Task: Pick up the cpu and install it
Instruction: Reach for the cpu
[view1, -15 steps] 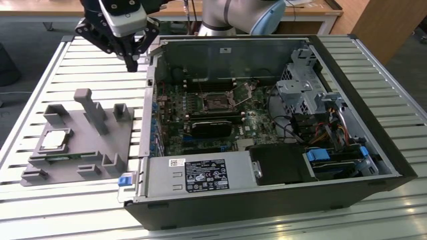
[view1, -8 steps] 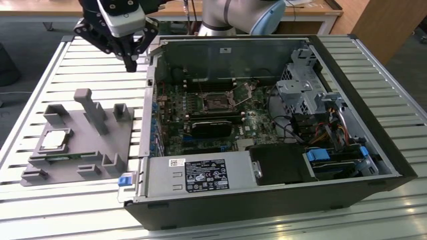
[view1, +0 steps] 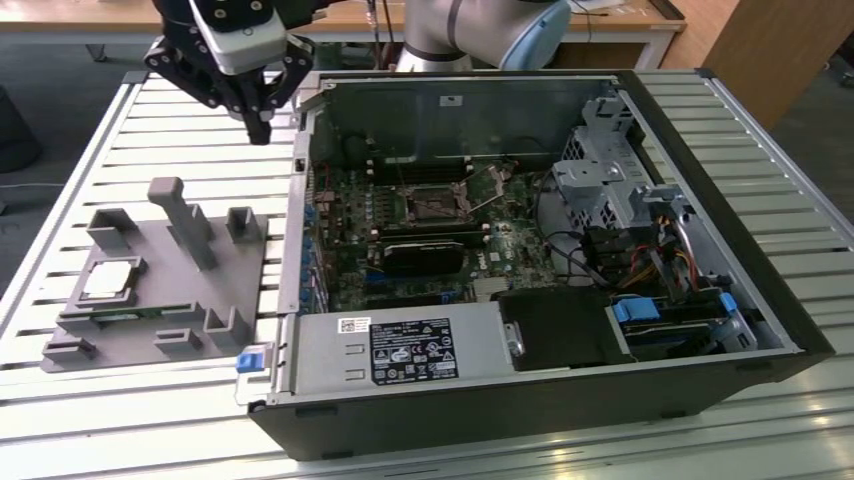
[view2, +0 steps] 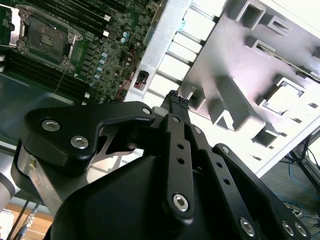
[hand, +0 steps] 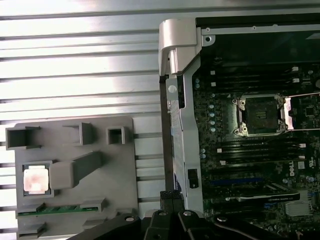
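Exterior view: gripper (view1: 258, 135) hangs at 11 o'clock of the scene, above the slatted table (view1: 134, 425), just outside the open case (view1: 441, 425). Fingertips (view2: 176, 97) are pressed together in the second wrist view, with nothing held. The cpu (view1: 110, 280) lies flat in a square pocket of the grey tray (view1: 234, 282), at 7 o'clock from the gripper and well apart from it; the first wrist view shows the cpu (hand: 36, 180) metal top up. The socket (view1: 434, 208) is at 4 o'clock from the gripper, inside the case.
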